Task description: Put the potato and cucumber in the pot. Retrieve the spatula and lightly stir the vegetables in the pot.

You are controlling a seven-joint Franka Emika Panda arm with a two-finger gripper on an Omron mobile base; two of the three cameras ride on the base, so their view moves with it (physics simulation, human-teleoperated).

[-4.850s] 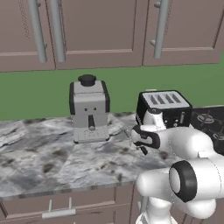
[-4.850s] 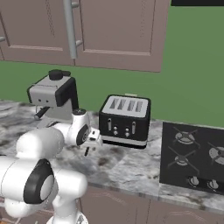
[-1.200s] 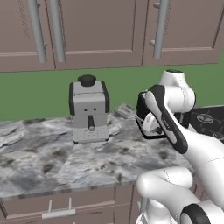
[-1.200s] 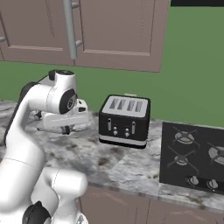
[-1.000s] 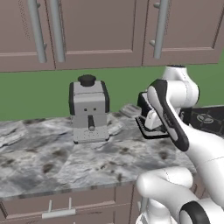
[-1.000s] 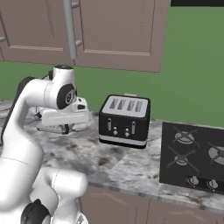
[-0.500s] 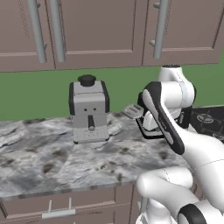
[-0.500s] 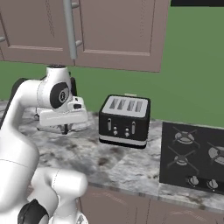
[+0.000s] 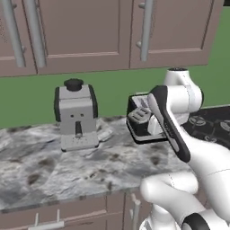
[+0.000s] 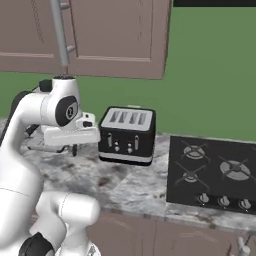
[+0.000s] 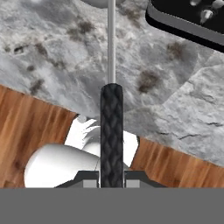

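Note:
My gripper is shut on the spatula. Its dark woven handle sits between the fingertips, and its thin pale shaft runs on up over the marble counter. From the base views the hand hangs above the counter just left of the black toaster, with the gripper pointing down. In the left base view the gripper is in front of the toaster. The pot, the potato and the cucumber are out of view.
A grey coffee machine stands at the back of the counter, left of the hand. The black stove with its grates and knobs lies right of the toaster. Brown wall cabinets hang above. The counter's front edge and a wooden floor lie below the hand.
The hand, still shut on the spatula, has turned and shifted slightly right in front of the toaster. The counter's things have not moved.

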